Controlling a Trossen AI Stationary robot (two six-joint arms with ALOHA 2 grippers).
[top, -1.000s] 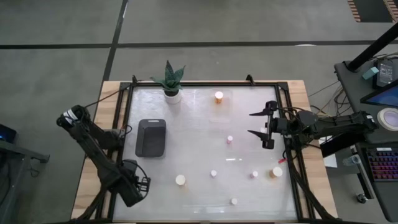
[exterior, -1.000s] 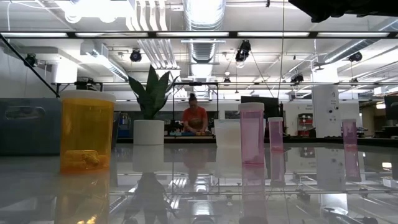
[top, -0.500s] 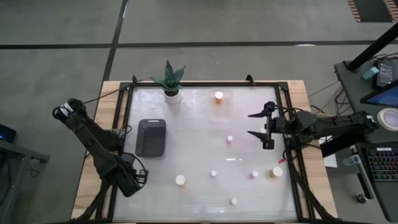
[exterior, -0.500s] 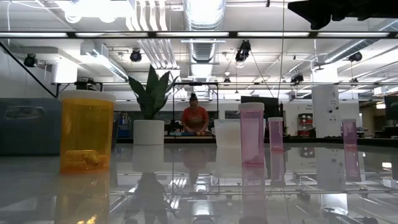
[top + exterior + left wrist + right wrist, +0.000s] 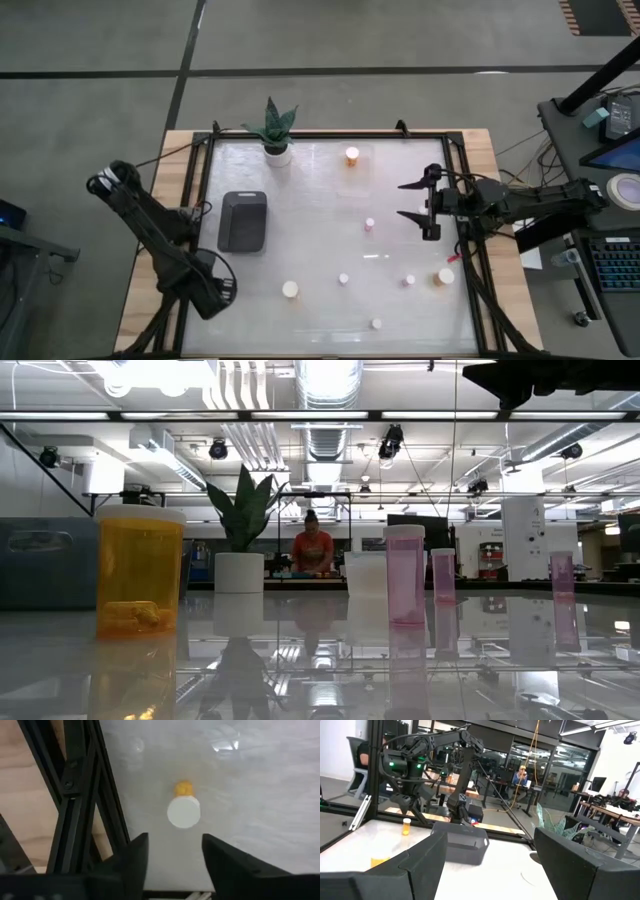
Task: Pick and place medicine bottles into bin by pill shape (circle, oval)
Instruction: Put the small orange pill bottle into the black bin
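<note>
One orange medicine bottle [image 5: 183,810] stands just ahead of your left gripper [image 5: 172,855], parted and empty, near the worktop's [image 5: 320,200] edge; descend off-centre and a finger topples it. The right gripper [image 5: 418,211] waits, open.

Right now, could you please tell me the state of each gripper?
Left gripper: open, empty, above an orange bottle.
Right gripper: open, empty, at the table's right edge.

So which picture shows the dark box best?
The high view: the dark box lies whole on the table's left side. The right wrist view shows it partly behind a finger. The low and left wrist views miss it.
</note>
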